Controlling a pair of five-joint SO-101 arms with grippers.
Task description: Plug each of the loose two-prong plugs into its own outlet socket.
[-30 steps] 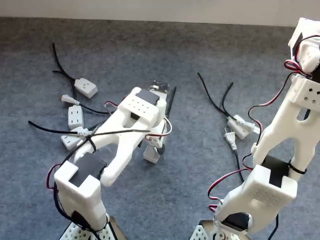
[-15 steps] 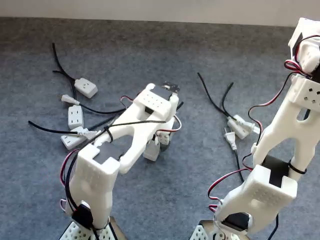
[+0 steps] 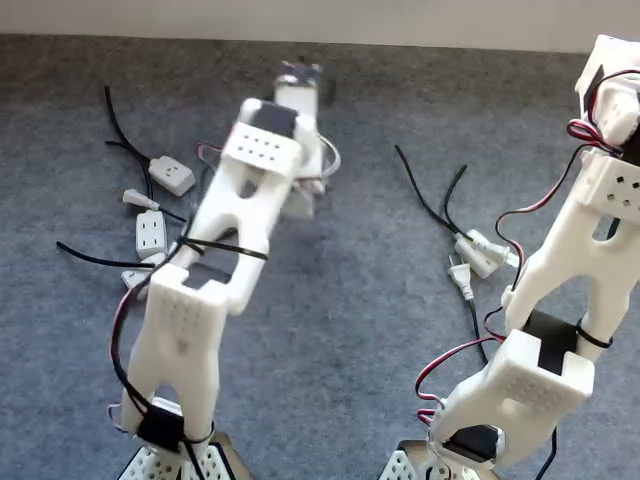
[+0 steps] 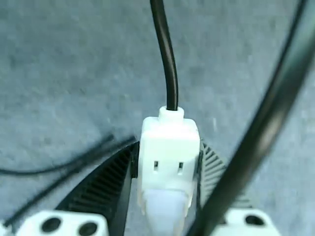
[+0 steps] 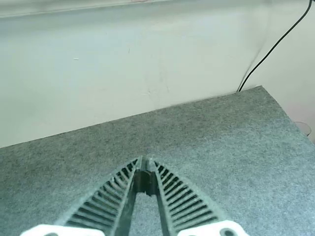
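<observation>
Evidently the left gripper (image 4: 167, 152) is pinching a white outlet socket (image 4: 169, 132) by its sides above the carpet (image 3: 350, 340), with a two-prong plug (image 3: 461, 276) already pushed into its end, the right gripper (image 5: 144, 179) hanging closed and empty.

This looks like a robotics lab bench rather than a home or a shop. A left arm (image 3: 235, 220) and a right arm (image 3: 560, 290), both of white printed plastic, stand on perforated base plates (image 3: 150, 462). Red and black wires (image 3: 580, 130) run bare along their links. The surface (image 3: 350, 330) is covered in plain grey felt-like cloth. Short-corded practice pieces lie loose on it, among them a socket (image 3: 172, 175) and a plug (image 3: 460, 272). Behind is a bare pale wall (image 5: 147, 59) with 1 thin black cable (image 5: 275, 44) running down it.
</observation>
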